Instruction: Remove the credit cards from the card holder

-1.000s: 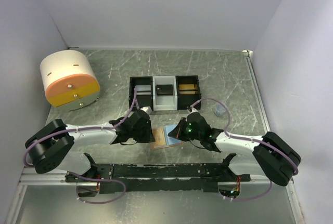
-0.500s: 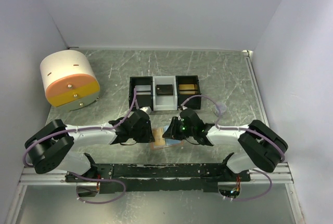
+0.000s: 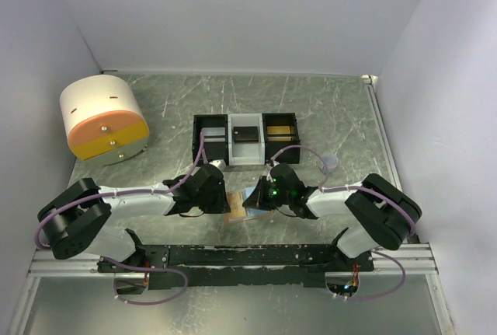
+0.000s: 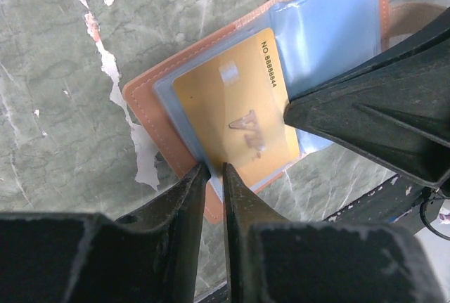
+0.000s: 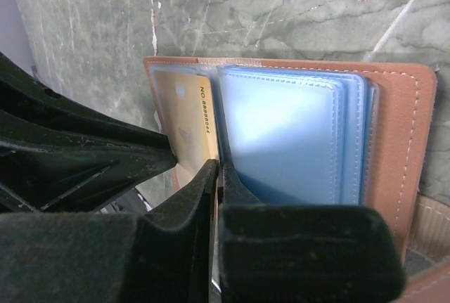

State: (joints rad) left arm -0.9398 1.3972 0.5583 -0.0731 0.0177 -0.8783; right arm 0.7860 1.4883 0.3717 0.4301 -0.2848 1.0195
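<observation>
The salmon-orange card holder lies open on the table between both grippers, its light blue sleeves showing. A gold card sits in the left sleeve and also shows in the right wrist view. My left gripper is shut on the holder's left edge, pinching the blue sleeve beside the salmon cover. My right gripper is shut on the gold card's edge, next to the stack of blue sleeves. In the top view the two grippers nearly touch over the holder.
A black-and-white three-compartment tray stands just behind the grippers, with cards in its middle and right compartments. A white and orange round box stands at the far left. A small clear object lies right of the tray. The black mounting rail runs along the near edge.
My right arm has drawn its elbow inward and its gripper has shifted a little left onto the holder. The left arm has not moved.
</observation>
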